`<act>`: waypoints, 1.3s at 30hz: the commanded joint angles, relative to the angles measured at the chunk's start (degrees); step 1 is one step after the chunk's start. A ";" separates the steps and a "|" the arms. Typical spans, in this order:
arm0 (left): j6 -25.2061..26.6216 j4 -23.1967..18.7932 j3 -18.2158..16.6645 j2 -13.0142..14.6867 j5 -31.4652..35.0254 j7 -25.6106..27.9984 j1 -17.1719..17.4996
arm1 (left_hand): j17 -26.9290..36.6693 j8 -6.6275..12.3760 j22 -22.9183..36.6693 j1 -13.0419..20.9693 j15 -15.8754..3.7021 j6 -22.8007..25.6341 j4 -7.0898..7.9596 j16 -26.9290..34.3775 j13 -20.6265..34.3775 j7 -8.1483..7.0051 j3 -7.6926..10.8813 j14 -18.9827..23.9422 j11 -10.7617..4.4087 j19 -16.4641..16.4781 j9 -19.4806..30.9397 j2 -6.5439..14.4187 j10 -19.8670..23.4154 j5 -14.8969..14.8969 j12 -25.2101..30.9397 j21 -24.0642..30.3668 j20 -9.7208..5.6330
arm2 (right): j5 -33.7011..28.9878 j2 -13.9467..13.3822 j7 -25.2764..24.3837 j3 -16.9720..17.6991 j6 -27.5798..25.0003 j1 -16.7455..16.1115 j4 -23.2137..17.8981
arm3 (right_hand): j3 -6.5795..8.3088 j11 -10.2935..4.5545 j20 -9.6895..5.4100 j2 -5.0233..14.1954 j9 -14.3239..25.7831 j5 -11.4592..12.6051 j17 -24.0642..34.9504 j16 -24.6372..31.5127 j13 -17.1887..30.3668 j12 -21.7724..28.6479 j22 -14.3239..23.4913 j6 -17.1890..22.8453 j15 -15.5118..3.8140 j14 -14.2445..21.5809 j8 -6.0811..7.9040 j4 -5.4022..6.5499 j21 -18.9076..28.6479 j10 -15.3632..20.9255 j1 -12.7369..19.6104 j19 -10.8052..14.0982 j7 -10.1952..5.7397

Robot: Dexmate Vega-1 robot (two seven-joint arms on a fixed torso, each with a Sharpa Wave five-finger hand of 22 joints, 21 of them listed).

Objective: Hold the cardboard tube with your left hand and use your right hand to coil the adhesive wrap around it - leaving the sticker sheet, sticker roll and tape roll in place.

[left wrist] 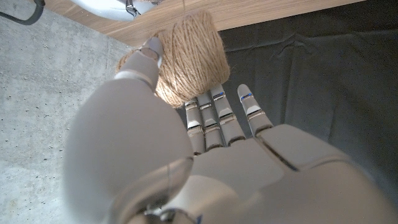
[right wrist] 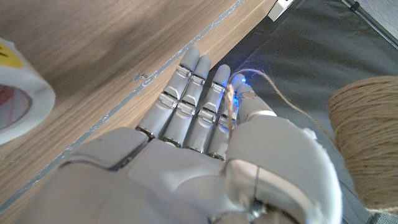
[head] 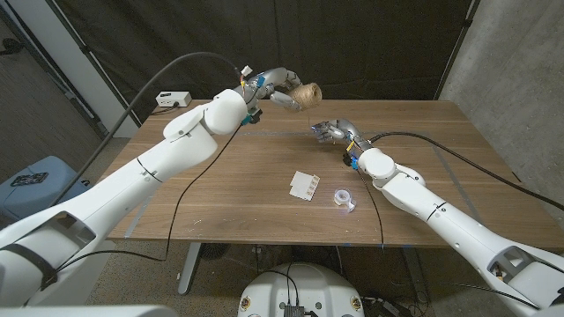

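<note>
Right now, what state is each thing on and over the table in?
Twine spool: thickly wound, held above the table by the left hand.
Twine strand: held by the right hand, running to the spool.
Sticker sheet: flat on table.
Tape roll: on table, untouched.

Your left hand (left wrist: pixel 205 155), pale grey, grips a tan ball of twine (left wrist: pixel 186 59) with a ribbed, wound texture. Your right hand (right wrist: pixel 205 155), also pale grey, carries a tan strand (right wrist: pixel 231 102) and blue glints on its fingertips (right wrist: pixel 239 84). The table (head: pixel 220 198) is brown wood grain; the sticker sheet (head: pixel 304 185) white; the tape roll (head: pixel 344 199) clear-white; the backdrop (head: pixel 370 44) black.
</note>
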 commanded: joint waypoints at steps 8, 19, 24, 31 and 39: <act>1.53 0.88 1.61 -0.88 0.23 -0.21 -1.43 | 0.33 2.96 0.06 1.32 0.24 6.05 0.67 0.42 5.84 -1.58 1.01 0.03 -1.58 -0.26 4.79 7.52 2.01 0.59 0.34 0.23 0.02 | -0.48 -0.95 0.38 -0.59 -0.28 -2.22 -3.97 | 0.21 -0.11 -4.43 -0.01 0.33 0.00 0.14 -0.18 0.16 0.03 0.05 0.51 -6.28 -0.01 0.29 -0.19 0.33 -0.02 0.21 -0.36 0.13; 1.98 1.86 1.94 -1.40 0.39 0.49 -1.93 | 0.39 2.87 0.06 1.30 0.34 5.99 0.65 0.45 5.90 -1.38 0.97 0.02 -1.51 -0.25 4.76 7.47 2.08 0.63 0.39 0.27 0.10 | -1.04 -1.56 0.72 -0.99 -0.21 -3.40 -6.65 | 0.20 -0.07 -4.38 -0.04 0.33 0.00 0.16 -0.22 0.16 0.01 0.04 0.51 -6.28 -0.03 0.27 -0.23 0.39 -0.07 0.26 -0.44 0.22; 2.20 2.37 2.21 -1.73 0.48 0.63 -2.34 | 0.32 2.89 0.06 1.30 0.28 6.03 0.65 0.42 5.93 -1.41 1.03 0.14 -1.43 -0.24 4.79 7.48 2.09 0.68 0.41 0.29 0.09 | -1.14 -1.89 1.18 -1.06 -0.16 -3.72 -7.67 | 0.22 -0.03 -4.38 -0.03 0.34 0.00 0.17 -0.27 0.16 0.00 0.03 0.53 -6.32 -0.08 0.26 -0.25 0.44 -0.07 0.30 -0.45 0.19; 1.78 3.53 2.56 -2.27 0.53 1.02 -3.04 | 0.47 2.86 0.06 1.31 0.35 6.03 0.64 0.51 5.92 -1.31 0.95 0.02 -1.47 -0.29 4.82 7.50 2.12 0.71 0.41 0.30 0.14 | -1.77 -2.18 1.53 -1.35 -0.24 -3.88 -8.45 | 0.19 -0.01 -4.32 -0.02 0.34 -0.01 0.23 -0.22 0.17 0.03 0.02 0.59 -6.31 0.01 0.27 -0.26 0.49 -0.02 0.31 -0.47 0.22; 1.57 4.78 2.78 -2.48 0.57 1.07 -3.76 | 0.43 2.88 0.07 1.28 0.33 6.02 0.65 0.49 5.88 -1.35 0.99 0.13 -1.48 -0.27 4.93 7.52 2.11 0.80 0.38 0.34 0.12 | -1.84 -1.74 2.49 -2.10 -0.22 -3.83 -8.70 | 0.18 0.03 -4.30 -0.06 0.34 -0.01 0.23 -0.29 0.17 0.03 0.02 0.62 -6.30 -0.07 0.27 -0.28 0.56 -0.01 0.33 -0.49 0.23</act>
